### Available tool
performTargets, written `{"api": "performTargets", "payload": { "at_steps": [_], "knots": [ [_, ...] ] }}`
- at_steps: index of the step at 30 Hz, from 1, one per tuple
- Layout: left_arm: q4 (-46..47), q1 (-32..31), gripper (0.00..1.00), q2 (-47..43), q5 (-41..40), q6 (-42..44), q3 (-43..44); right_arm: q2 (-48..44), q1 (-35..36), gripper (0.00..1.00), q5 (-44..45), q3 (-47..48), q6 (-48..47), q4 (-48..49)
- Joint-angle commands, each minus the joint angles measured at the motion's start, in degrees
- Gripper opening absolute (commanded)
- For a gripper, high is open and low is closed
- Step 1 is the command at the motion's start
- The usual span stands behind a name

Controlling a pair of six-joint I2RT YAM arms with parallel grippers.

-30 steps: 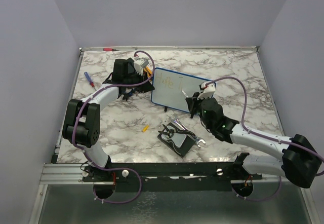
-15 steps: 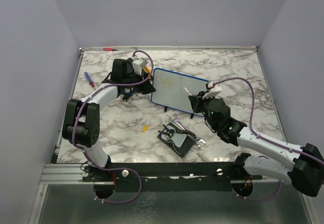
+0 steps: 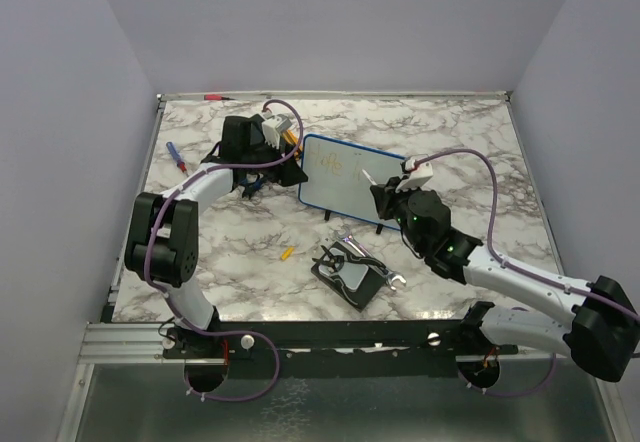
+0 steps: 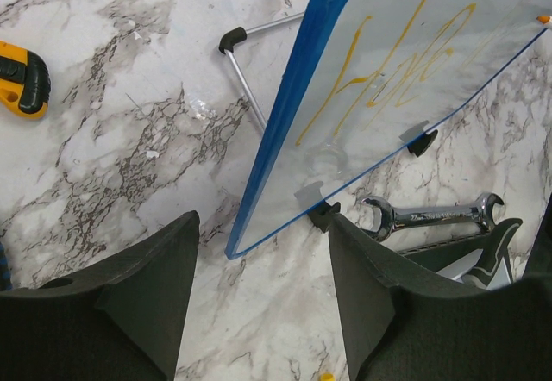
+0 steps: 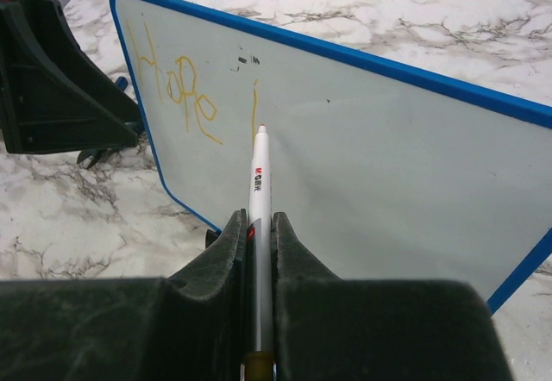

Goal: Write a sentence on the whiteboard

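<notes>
Your right pincer clenches a white pen, tip at the whiteboard, which stands tilted on the marble table. The orange sentence starts "Hope". Your left pincer gapes empty beside the board's blue edge.

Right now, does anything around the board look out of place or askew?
Two small things: an orange-yellow piece lies loose on the marble tabletop before the blue-rimmed white whiteboard, and a silver wrench sits right by the board's foot. The left hand is open at the board's corner; the right hand clamps a white marker.
</notes>
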Motion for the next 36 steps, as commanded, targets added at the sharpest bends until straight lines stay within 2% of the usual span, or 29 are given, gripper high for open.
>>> {"api": "performTargets", "payload": {
  "at_steps": [1, 8, 25, 28, 33, 36],
  "knots": [
    [0.31, 0.18, 0.62, 1.53, 1.65, 0.77, 1.51, 1.28, -0.34, 0.00, -0.56, 1.68, -1.22, 1.88],
    [0.92, -0.27, 0.60, 2.33, 0.63, 0.52, 1.35, 2.68, -0.42, 0.00, -0.03, 1.74, -1.58, 3.01],
    [1.63, -0.87, 0.45, 2.41, 0.60, 0.52, 0.98, 4.73, -0.51, 0.00, 2.12, 1.75, -1.78, 4.42],
    [1.59, -0.94, 0.45, 2.41, 0.57, 0.56, 0.98, 3.94, -0.51, 0.00, 1.87, 1.62, -1.85, 3.90],
    [1.64, -1.06, 0.45, 2.14, -0.30, -1.02, 1.06, -0.36, -0.51, 0.00, -4.19, -0.26, -4.21, 3.95],
    [1.56, -1.26, 0.43, 2.14, -1.17, -1.28, 1.07, -2.88, -0.51, 0.00, -3.15, -1.29, -3.23, 2.03]
  ]
}}
